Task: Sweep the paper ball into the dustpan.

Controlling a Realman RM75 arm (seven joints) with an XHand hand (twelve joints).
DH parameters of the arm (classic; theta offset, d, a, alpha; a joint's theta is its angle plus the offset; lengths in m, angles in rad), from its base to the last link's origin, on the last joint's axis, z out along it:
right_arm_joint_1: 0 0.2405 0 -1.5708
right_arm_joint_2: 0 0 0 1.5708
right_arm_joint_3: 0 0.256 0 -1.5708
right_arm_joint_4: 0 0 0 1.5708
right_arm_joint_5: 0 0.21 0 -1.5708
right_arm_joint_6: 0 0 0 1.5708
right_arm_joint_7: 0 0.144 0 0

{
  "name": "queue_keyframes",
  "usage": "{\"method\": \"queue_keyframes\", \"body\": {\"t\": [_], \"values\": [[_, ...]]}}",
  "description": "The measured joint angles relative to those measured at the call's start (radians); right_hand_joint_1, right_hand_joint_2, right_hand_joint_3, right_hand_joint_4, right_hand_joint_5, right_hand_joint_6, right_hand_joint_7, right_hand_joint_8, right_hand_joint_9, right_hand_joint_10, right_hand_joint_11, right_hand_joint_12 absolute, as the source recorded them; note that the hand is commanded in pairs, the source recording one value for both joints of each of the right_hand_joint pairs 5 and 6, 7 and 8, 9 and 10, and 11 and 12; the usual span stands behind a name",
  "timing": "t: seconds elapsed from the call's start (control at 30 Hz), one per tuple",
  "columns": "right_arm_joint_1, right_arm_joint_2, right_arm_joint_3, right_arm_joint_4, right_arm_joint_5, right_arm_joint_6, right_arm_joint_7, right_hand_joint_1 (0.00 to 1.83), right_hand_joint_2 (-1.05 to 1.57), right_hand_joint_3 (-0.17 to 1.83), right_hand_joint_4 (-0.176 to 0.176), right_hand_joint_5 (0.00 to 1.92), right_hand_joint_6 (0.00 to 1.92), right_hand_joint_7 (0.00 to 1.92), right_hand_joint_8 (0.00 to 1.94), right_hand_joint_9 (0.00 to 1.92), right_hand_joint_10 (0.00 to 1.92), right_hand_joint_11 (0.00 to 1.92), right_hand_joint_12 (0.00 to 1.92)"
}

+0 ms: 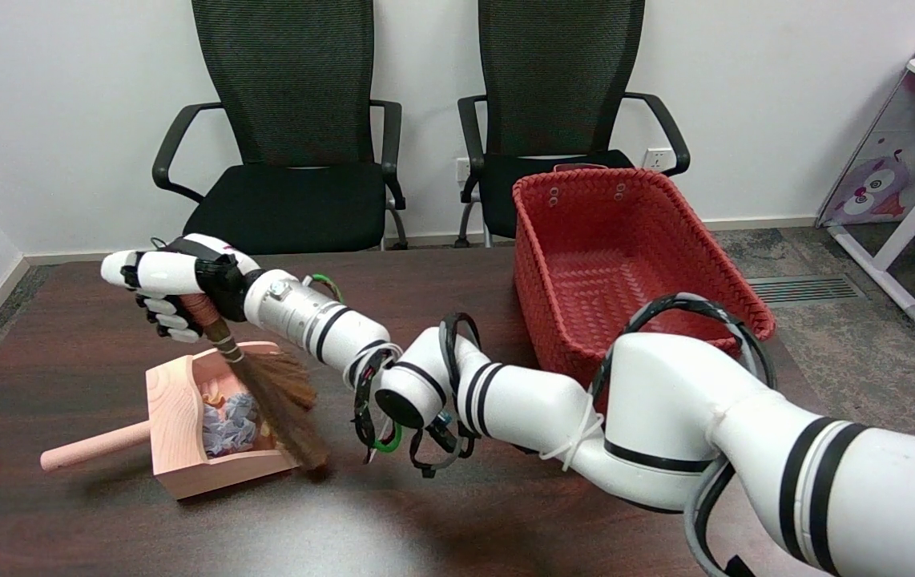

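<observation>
paper ball (229,425) lies inside the dustpan (177,425) near the bench's left edge; right hand (173,284), fingers grasping the broom (281,401), could nudge the light dustpan and spill it.

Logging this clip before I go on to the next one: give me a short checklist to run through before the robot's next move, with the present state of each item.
1. Crumpled pale paper ball inside the pink wooden dustpan: ok, it lies in the pan.
2. Right robot hand grips the small brown bristle broom by its handle: ok.
3. Bristles at the dustpan's open mouth, blocking roll-out: ok.
4. Dustpan flat on the dark wooden table, its handle free: ok.
5. Stray scraps left on the table: cannot tell, the arm hides part of it.
6. Red woven basket apart from the broom: ok.
</observation>
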Motion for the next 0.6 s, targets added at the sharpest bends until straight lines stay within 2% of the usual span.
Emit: {"method": "queue_keyframes", "body": {"t": [0.6], "values": [[-0.020, 0.000, 0.039, -0.060, 0.010, -0.083, 0.203, 0.69, 1.32, 1.55, 0.009, 1.92, 1.92, 1.92, 1.92, 1.92, 1.92, 1.92, 1.92]]}}
